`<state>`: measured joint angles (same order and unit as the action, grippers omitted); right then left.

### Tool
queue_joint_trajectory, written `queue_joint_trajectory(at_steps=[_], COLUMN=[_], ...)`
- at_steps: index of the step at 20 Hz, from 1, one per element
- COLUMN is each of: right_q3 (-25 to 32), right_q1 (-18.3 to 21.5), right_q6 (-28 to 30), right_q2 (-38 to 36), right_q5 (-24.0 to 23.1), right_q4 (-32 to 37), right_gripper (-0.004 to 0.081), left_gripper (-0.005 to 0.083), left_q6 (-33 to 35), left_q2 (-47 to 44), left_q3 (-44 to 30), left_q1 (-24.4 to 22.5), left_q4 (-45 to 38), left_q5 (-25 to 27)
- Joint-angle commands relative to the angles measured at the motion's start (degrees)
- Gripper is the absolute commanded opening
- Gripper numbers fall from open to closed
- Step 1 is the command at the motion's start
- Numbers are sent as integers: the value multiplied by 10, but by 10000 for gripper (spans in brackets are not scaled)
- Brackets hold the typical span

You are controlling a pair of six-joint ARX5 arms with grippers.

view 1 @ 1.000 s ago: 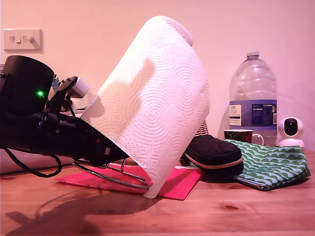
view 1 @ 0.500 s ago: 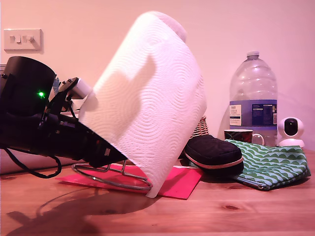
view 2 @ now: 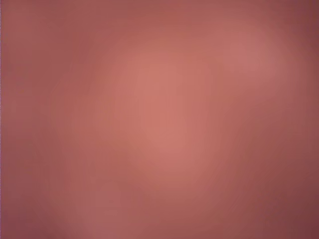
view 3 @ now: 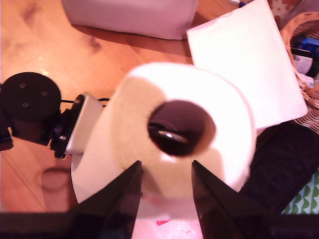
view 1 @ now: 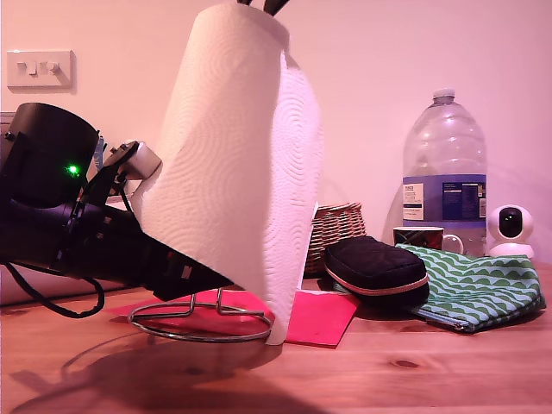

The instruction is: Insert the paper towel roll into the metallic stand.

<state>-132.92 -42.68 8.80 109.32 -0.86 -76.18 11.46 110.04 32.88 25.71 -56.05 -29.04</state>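
**Roll Nearly Upright Over the Stand**

Exterior view: the tall white paper towel roll embossed with swirls (view 1: 233, 164) stood almost vertical, its lower end over the round ring base of the thin chrome wire stand (view 1: 200, 321), which sat on a pink sheet (view 1: 323, 317) on the wooden table (view 1: 414, 371). A black arm reached in from nine o'clock under the roll. At twelve o'clock, two dark fingertips (view 1: 276, 6) showed above the roll's top. A second earlier the roll leaned steeply toward two o'clock; by now it had swung upright, uncovering a wicker basket (view 1: 332, 226).

First wrist view: only a blurred reddish field; I cannot tell how my first gripper stood.

Second wrist view: my second gripper (view 3: 164, 172) looked down the roll's hollow core, where a shiny bit of metal glinted, likely the stand's loop. Its jaws stood open above the roll's near rim, neither finger in the core.

Judgement: threading was underway; next, the roll needed lowering straight down, core kept centred on the loop.
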Motion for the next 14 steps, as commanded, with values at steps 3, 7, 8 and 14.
queue_joint_trajectory(at_steps=[3,7,8,14], right_q3=[3,3,3,3], right_q1=[19,34,33,33], right_q6=[-66,-129,-142,-189], right_q2=[-12,-9,-7,-3], right_q5=[-32,-9,4,57], right_q4=[16,7,9,17], right_gripper=[344,430,431,429], left_gripper=[-24,-24,-24,-24], left_q6=[5,5,5,5], left_q2=[29,29,29,29], left_q3=[-10,-10,-10,-10], left_q1=[2,2,2,2], left_q4=[25,25,25,33], left_q5=[1,1,1,1])
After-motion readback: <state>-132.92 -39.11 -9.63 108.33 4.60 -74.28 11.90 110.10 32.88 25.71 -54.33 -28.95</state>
